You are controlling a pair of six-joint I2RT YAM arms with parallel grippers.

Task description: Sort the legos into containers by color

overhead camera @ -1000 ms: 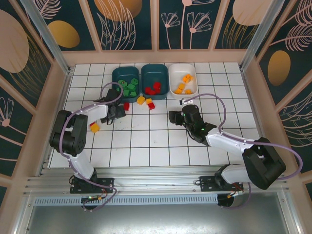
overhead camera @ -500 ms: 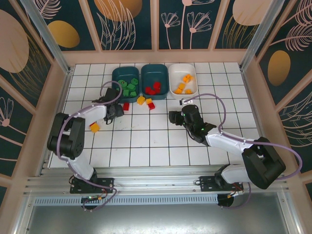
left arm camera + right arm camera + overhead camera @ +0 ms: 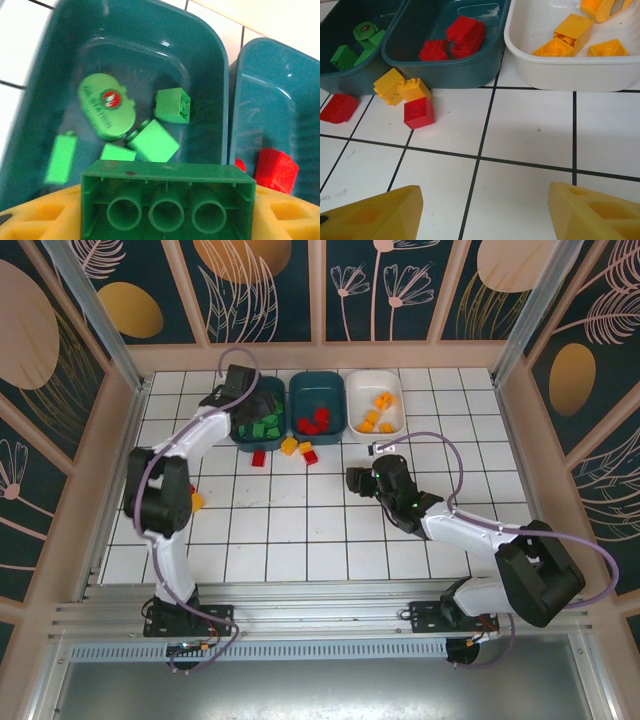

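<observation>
Left gripper (image 3: 243, 397) clamps a green brick (image 3: 167, 197) above the leftmost teal tub (image 3: 65, 30) at the table's (image 3: 330, 530) far edge, while the right gripper (image 3: 485, 210) hovers spread wide and empty over mid-table.

The top camera looks steeply down from high up, well to the near side of the middle teal tub (image 3: 318, 390). The left wrist camera hangs close above the left teal tub (image 3: 130, 30) just beside it, facing down. The right wrist camera sits low on the middle tub's near side, facing it. All 3 views share that tub.
</observation>
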